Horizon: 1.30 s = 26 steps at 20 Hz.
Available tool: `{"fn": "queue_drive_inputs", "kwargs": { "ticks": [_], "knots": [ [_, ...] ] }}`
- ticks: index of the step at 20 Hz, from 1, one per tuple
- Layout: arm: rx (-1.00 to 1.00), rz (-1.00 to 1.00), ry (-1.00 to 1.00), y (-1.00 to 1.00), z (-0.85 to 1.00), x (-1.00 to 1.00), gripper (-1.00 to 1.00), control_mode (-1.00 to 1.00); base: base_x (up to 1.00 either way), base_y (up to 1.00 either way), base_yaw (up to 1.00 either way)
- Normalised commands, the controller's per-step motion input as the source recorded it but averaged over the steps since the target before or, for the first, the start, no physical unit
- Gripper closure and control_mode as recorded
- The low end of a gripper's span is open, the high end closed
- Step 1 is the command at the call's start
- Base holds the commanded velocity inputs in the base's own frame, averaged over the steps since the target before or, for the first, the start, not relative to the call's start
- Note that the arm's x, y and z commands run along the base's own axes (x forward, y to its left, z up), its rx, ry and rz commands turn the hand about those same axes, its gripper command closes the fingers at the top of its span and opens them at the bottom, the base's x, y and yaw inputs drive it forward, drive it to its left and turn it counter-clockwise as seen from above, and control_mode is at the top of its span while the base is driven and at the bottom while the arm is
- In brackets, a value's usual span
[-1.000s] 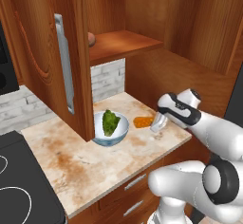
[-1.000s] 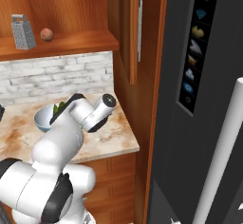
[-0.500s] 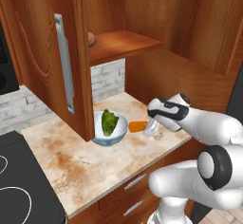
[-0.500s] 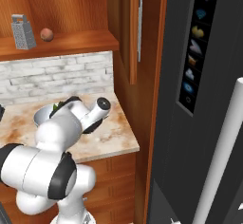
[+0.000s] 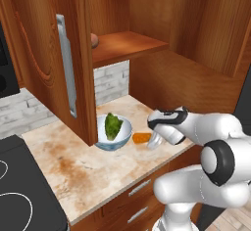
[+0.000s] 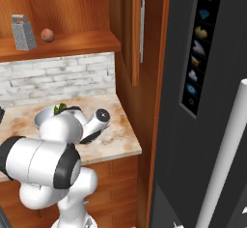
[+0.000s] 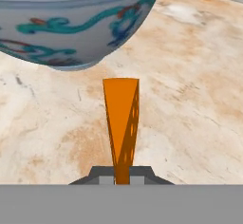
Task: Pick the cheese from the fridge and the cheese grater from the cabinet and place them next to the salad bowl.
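The cheese (image 7: 121,118), a thin orange wedge, sits between my gripper's (image 7: 122,176) dark finger tips, which are shut on its near end. It points at the salad bowl (image 7: 80,26), white with teal patterns and green leaves inside, a short gap ahead. In the left base view the cheese (image 5: 142,137) is low over the counter just right of the bowl (image 5: 113,132), with the gripper (image 5: 153,141) behind it. The cheese grater (image 6: 23,32) stands upright on the open cabinet's shelf (image 6: 62,43). The cabinet door (image 5: 49,54) with its silver handle (image 5: 66,66) hangs open left of the bowl.
A small brown round lump (image 6: 47,35) lies beside the grater. The dark fridge front (image 6: 202,77) with a pale bar handle (image 6: 226,149) rises at the right. A black stovetop (image 5: 19,196) borders the marbled counter (image 5: 73,161) on the left.
The arm has swung down and toward the bowl, lowering the cheese from above the counter to just over it beside the bowl. The bowl has shifted slightly left; the grater has not moved.
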Motion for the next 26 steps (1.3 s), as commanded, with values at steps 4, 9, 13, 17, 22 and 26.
{"fn": "queue_drive_inputs", "kwargs": {
  "ticks": [4,9,13,17,22,26],
  "knots": [
    [-0.03,-0.01,0.00,0.00,-0.30,0.00,1.00,-1.00,0.00,0.00,0.00],
    [-0.02,0.00,0.00,0.00,-0.21,0.00,1.00,-1.00,0.00,0.00,0.00],
    [0.00,0.00,0.00,0.00,0.00,0.00,1.00,-1.00,0.00,0.00,0.00],
    [0.00,0.00,0.00,0.00,0.00,0.00,-1.00,-1.00,0.00,0.00,0.00],
    [0.00,0.00,0.00,0.00,0.00,0.00,-1.00,-1.00,0.00,0.00,0.00],
    [-0.01,0.00,0.05,0.00,0.00,0.00,-1.00,-1.00,0.00,0.00,0.00]
  ]
}}
